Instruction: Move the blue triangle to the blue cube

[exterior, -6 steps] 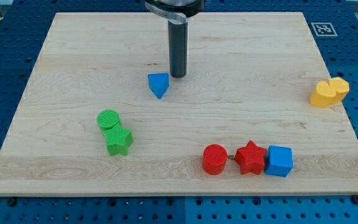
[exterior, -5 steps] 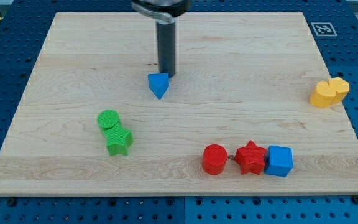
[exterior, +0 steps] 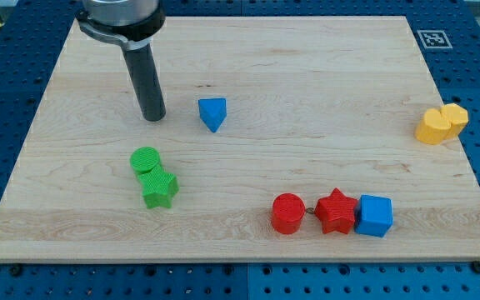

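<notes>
- My tip (exterior: 153,118) rests on the wooden bench (exterior: 307,67) in the upper left of the frame; the rod has no fingers, so nothing opens or clamps.
- The blue triangle (exterior: 212,113) lies just to the tip's right, apart from it.
- Below the tip, a green cylinder (exterior: 146,160) touches a green star (exterior: 160,188).
- Along the lower right sit a red cylinder (exterior: 288,213), a red star (exterior: 336,211) and the blue cube (exterior: 374,216), the last two touching.
- Two yellow blocks (exterior: 441,123) sit together at the right edge.
</notes>
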